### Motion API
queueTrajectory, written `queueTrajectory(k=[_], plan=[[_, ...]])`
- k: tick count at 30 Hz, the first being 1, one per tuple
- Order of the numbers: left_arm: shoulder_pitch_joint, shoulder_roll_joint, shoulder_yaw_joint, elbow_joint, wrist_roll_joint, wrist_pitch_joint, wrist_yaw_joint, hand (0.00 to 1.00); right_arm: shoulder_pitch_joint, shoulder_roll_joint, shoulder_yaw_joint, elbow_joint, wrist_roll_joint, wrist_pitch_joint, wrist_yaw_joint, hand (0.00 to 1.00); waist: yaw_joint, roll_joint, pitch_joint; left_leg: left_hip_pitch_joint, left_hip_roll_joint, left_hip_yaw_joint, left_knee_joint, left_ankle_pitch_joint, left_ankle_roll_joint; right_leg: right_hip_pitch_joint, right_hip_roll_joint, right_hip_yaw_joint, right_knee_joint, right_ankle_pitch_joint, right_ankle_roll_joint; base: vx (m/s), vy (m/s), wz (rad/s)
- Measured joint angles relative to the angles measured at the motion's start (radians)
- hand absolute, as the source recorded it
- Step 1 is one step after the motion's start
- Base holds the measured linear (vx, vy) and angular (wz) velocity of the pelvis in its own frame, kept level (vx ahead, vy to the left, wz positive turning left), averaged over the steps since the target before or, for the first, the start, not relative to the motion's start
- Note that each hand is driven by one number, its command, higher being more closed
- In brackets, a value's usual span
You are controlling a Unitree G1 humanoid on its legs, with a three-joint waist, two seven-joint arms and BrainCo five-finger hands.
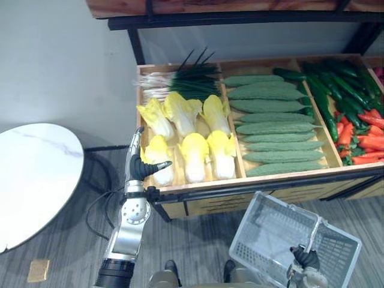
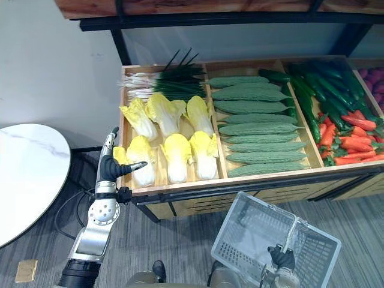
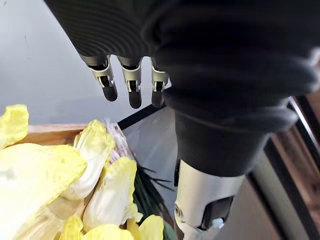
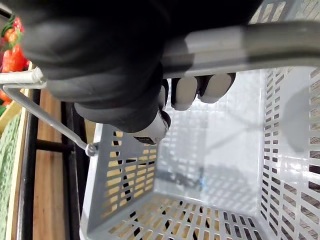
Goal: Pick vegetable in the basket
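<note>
Basket (image 1: 270,231) in right hand (image 1: 306,258)

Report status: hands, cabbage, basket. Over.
Left hand open beside front-left cabbage. Right hand shut on basket handle; basket holds no vegetable. Nothing between left hand and cabbage.

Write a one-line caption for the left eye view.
Left hand open by the cabbages; right hand holds the empty grey basket by its handle.

Perforated matt grey plastic basket (image 1: 273,231), smooth handle (image 4: 260,42); bare wooden crate (image 1: 198,188); glossy marble-look round table (image 1: 30,180) at nine o'clock.
</note>
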Motion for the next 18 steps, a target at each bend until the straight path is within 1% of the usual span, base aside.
queueTrajectory(k=[3,5,7,8,9,12,13,16,18], plan=[[-0.061,0.017,-0.022,0.101,-0.002,0.003,0.001,0.00,-0.018,0.000,0.003,-0.002,0.000,0.000,0.001,1.00,-0.016,-0.002,0.001,-0.019,0.008,0.009,-0.001,0.004,-0.006,-0.033,0.011,0.013,0.004,0.004,-0.006,0.02,-0.050,-0.16],[-0.108,0.016,-0.031,0.154,-0.002,0.010,0.001,0.00,-0.023,0.000,0.004,-0.007,0.000,0.000,0.000,1.00,-0.019,-0.003,0.001,-0.040,0.013,0.023,-0.001,0.006,-0.009,-0.059,0.018,0.027,0.005,0.008,-0.012,-0.03,-0.032,-0.21],[-0.151,0.018,-0.036,0.199,-0.002,0.013,0.001,0.00,-0.024,0.001,0.004,-0.020,0.001,0.000,-0.001,1.00,-0.031,-0.004,0.003,-0.055,0.017,0.025,-0.005,0.013,-0.009,-0.078,0.023,0.029,0.005,0.011,-0.016,0.00,-0.045,-0.08],[-0.179,0.019,-0.037,0.239,-0.002,0.021,0.002,0.00,-0.027,0.001,0.005,-0.024,0.003,0.000,-0.001,1.00,-0.042,-0.007,0.005,-0.054,0.019,0.027,-0.013,0.019,-0.010,-0.084,0.026,0.030,0.005,0.014,-0.020,0.02,-0.047,-0.04],[-0.208,0.020,-0.042,0.281,-0.002,0.029,0.003,0.00,-0.027,0.001,0.005,-0.027,0.010,0.000,-0.002,1.00,-0.044,-0.009,0.007,-0.054,0.021,0.030,-0.017,0.021,-0.010,-0.090,0.029,0.031,0.006,0.015,-0.022,0.02,-0.045,-0.10],[-0.266,0.027,-0.057,0.349,-0.002,0.034,0.003,0.00,-0.027,0.001,0.019,-0.056,0.018,-0.001,-0.003,1.00,-0.044,-0.020,0.023,-0.065,0.028,0.052,-0.014,0.021,-0.010,-0.111,0.032,0.053,0.010,0.020,-0.026,0.00,-0.019,-0.23],[-0.300,0.027,-0.058,0.392,-0.001,0.039,0.003,0.00,-0.027,0.004,0.027,-0.066,0.022,-0.003,-0.003,1.00,-0.051,-0.025,0.035,-0.071,0.031,0.054,-0.012,0.021,-0.011,-0.117,0.034,0.055,0.010,0.021,-0.027,-0.03,-0.019,-0.05],[-0.356,0.030,-0.057,0.443,-0.002,0.040,0.002,0.00,-0.027,0.003,0.027,-0.078,0.031,-0.005,-0.008,1.00,-0.052,-0.028,0.058,-0.073,0.034,0.055,-0.010,0.021,-0.011,-0.120,0.038,0.056,0.010,0.023,-0.029,-0.01,-0.020,-0.03],[-0.429,0.051,-0.056,0.524,0.001,0.041,0.003,0.00,-0.034,0.003,0.040,-0.105,0.043,-0.009,-0.018,1.00,-0.052,-0.028,0.070,-0.100,0.039,0.061,0.001,0.021,-0.011,-0.151,0.042,0.063,0.008,0.033,-0.032,0.02,-0.023,-0.11]])
